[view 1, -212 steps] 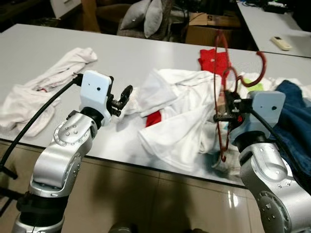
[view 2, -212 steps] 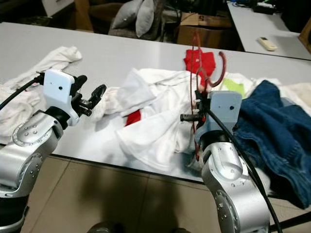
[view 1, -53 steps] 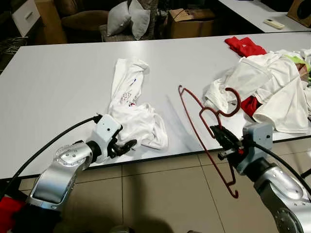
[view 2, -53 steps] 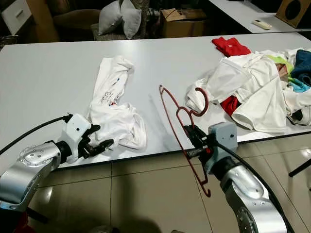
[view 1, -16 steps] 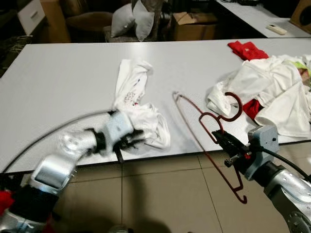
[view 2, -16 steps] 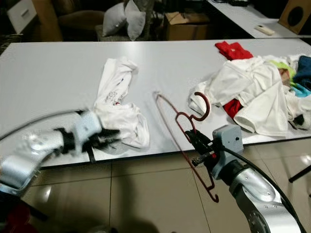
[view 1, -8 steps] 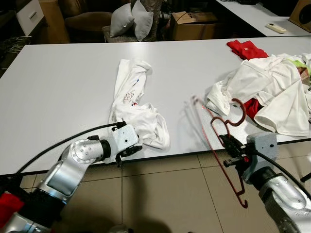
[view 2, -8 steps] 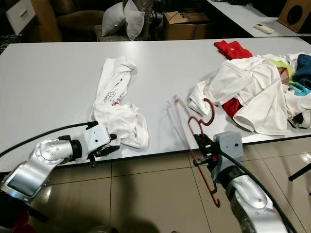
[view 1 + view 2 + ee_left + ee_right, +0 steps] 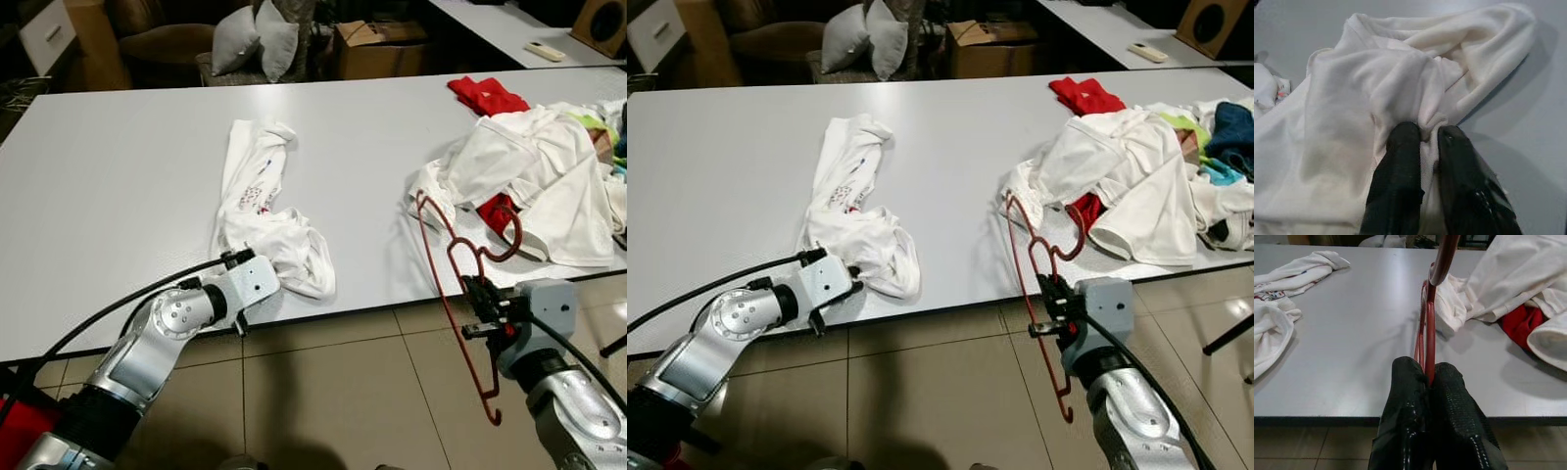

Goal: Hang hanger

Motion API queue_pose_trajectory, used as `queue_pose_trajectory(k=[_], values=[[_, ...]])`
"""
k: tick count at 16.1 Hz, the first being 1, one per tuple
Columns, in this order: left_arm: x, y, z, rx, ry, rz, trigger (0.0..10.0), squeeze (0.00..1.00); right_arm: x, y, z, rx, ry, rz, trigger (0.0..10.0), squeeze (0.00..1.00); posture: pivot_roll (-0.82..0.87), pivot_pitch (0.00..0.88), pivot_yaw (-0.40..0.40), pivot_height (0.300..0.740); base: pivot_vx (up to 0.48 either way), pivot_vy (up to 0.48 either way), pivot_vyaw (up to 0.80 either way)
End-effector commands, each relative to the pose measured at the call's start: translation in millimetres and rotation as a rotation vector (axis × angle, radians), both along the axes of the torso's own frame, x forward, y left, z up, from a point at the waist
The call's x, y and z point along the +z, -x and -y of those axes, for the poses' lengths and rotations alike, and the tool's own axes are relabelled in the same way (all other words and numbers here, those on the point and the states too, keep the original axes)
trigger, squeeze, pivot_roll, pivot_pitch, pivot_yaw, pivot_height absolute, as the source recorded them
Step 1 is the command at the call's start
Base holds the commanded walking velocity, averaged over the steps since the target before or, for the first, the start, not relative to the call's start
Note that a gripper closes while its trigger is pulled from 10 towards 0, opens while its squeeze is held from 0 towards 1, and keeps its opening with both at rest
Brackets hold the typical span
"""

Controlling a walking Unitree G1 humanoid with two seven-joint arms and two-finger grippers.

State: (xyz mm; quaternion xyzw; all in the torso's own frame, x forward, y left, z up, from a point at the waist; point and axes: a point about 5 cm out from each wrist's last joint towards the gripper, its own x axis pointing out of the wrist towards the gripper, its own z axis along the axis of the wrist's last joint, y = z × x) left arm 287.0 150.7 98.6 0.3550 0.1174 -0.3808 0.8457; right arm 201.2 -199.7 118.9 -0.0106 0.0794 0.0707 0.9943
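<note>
Pinched between the right gripper's (image 9: 1426,374) closed fingers, the red hanger (image 9: 460,257) was held at the table's (image 9: 118,186) edge; the left gripper (image 9: 1422,134) was clamped on the white shirt (image 9: 265,211).

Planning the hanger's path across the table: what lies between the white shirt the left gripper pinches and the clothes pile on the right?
In the left eye view, only bare table separates the white shirt from the clothes pile; the red hanger stands at the pile's near edge.

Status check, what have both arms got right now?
Left end effector pinching white shirt at table edge. Right end effector clamped on red hanger. Clothes pile beside hanger.
</note>
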Motion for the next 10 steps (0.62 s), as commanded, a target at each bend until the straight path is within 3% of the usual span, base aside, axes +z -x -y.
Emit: queue_pose_trajectory(k=[1, 5, 7, 10], values=[[1.3, -2.8, -1.4, 0.01, -0.007, 0.017, 0.0, 0.0, 1.9, 0.3, -0.4, -0.007, 0.006, 0.018, 10.0, 0.0, -0.06, 0.045, 0.021, 0.74, 0.0, 0.0, 0.0], [5.3, -6.4, -0.2, 0.044, 0.06, 0.026, 0.0, 0.0, 1.7, 0.1, -4.3, 0.008, 0.0, 0.022, 10.0, 0.0, -0.06, 0.046, 0.022, 0.74, 0.0, 0.0, 0.0], [14.5, -12.3, 2.8, 0.092, 0.176, 0.029, 0.0, 0.0, 2.4, -0.1, -5.3, 0.014, -0.002, 0.028, 10.0, 0.0, -0.06, 0.046, 0.022, 0.74, 0.0, 0.0, 0.0], [58.6, -36.7, 6.6, 0.244, 0.577, 0.076, 0.0, 0.0, 4.2, -1.2, -4.8, 0.019, -0.008, 0.041, 10.0, 0.0, -0.05, 0.047, 0.021, 0.74, 0.0, 0.0, 0.0]])
